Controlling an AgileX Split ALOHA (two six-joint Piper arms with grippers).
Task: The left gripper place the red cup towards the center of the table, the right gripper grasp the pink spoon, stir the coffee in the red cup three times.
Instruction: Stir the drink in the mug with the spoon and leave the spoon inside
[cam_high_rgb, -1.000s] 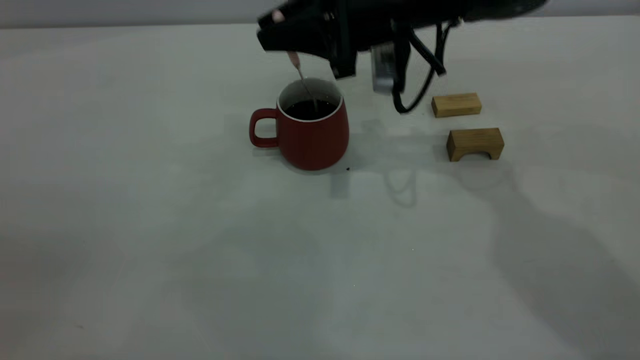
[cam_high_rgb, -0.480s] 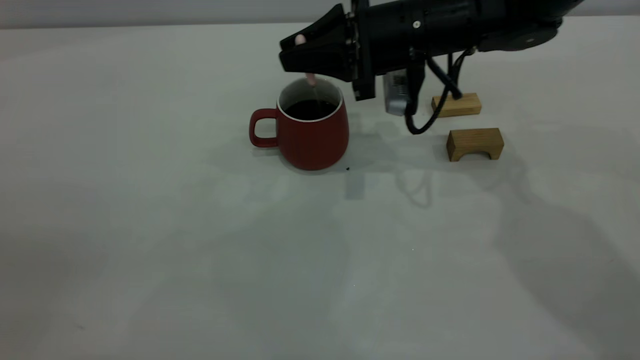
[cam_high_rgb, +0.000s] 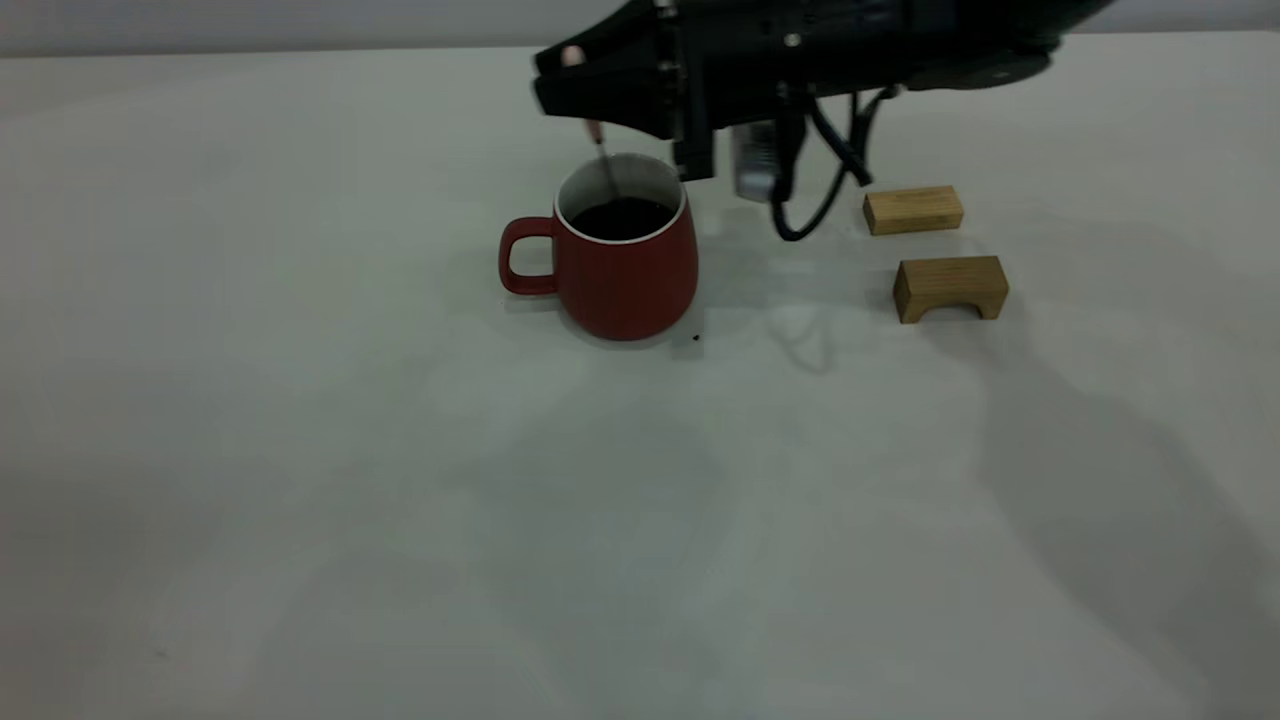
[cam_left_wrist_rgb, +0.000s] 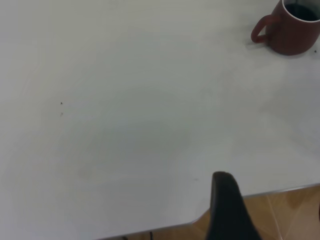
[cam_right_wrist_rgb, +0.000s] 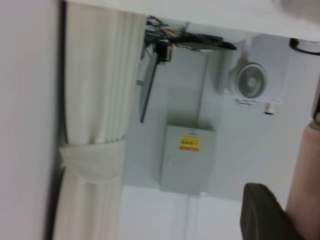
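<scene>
The red cup (cam_high_rgb: 622, 265) stands upright on the table (cam_high_rgb: 300, 450), its handle pointing left, with dark coffee (cam_high_rgb: 620, 218) inside. Just above the cup's rim my right gripper (cam_high_rgb: 562, 85) is shut on the pink spoon (cam_high_rgb: 594, 130). The spoon's grey neck slants down into the coffee, so its bowl is hidden. The right wrist view shows the pink handle (cam_right_wrist_rgb: 305, 185) against a dark finger (cam_right_wrist_rgb: 262, 215). My left gripper (cam_left_wrist_rgb: 272, 215) is open and empty at the table's near edge, far from the cup (cam_left_wrist_rgb: 292, 30), with one finger (cam_left_wrist_rgb: 227, 205) showing.
Two small wooden blocks lie right of the cup, one flat (cam_high_rgb: 913, 209) and one arch-shaped (cam_high_rgb: 950, 287). The right arm's cables (cam_high_rgb: 810, 190) hang between the cup and the blocks. The table edge (cam_left_wrist_rgb: 260, 194) runs close by the left gripper.
The right gripper swung right and down over the cup, then back left and slightly up. The spoon's neck shifted inside the cup with it. The cup stayed put.
</scene>
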